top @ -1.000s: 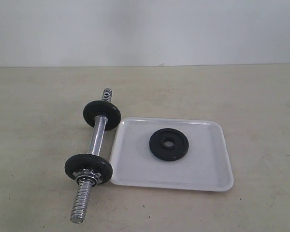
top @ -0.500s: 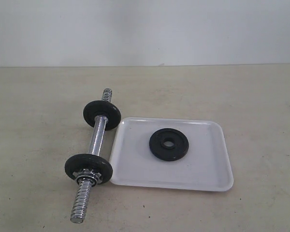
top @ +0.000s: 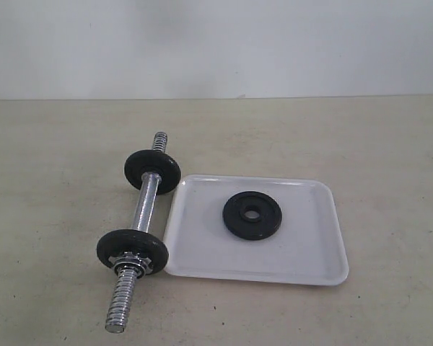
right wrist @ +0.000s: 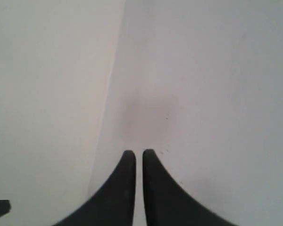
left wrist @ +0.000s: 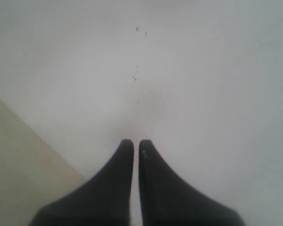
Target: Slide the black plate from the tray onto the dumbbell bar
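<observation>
Beige tabletop point(top: 58, 144) bears the tray point(top: 202, 252), its holed black plate point(top: 252, 228) apparently rimmed.

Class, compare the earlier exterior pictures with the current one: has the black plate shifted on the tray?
No. The black plate lies flat in the same spot on the white tray, nearer its back rim than its front one, and the dumbbell bar beside the tray is unmoved too.

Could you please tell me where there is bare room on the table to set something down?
In the exterior view, the table is bare right of the tray, behind it, and left of the dumbbell bar. Within the tray, the strip in front of the black plate is free. It is crowded only where the bar lies close along the tray's left edge.
</observation>
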